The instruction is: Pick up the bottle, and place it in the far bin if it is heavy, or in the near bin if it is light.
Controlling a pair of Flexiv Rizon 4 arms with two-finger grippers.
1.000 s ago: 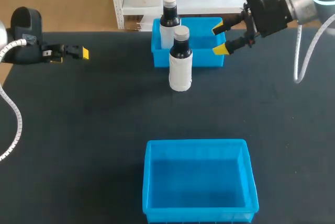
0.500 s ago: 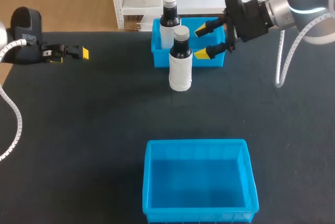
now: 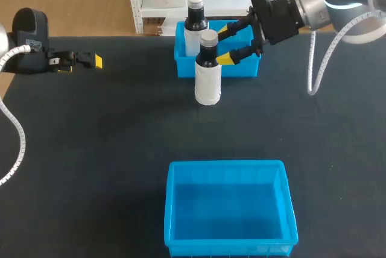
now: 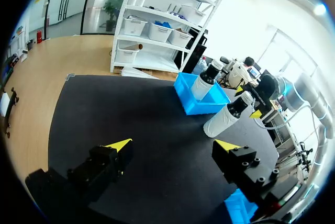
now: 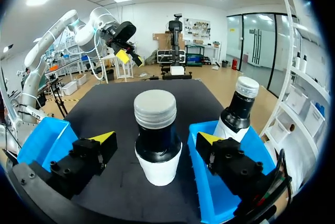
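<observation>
R claw (image 3: 225,44) slid in from right; now wide, flanking bottle (image 3: 208,71) neck, pre-grasp. L claw (image 4: 174,145) wide, parked clear.

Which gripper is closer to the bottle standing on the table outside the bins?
Right. The right gripper is at the bottle, open fingers either side; the left gripper sits far off by the table's left edge.

The bottle (image 3: 208,71) stands on the table (image 3: 108,143). The far bin (image 3: 242,70) sits directly behind it and holds a second bottle (image 3: 194,22). The near bin (image 3: 171,210) lies well before it. The right gripper (image 3: 225,44) is just right of it, and the left gripper (image 3: 93,61) is far left.
</observation>
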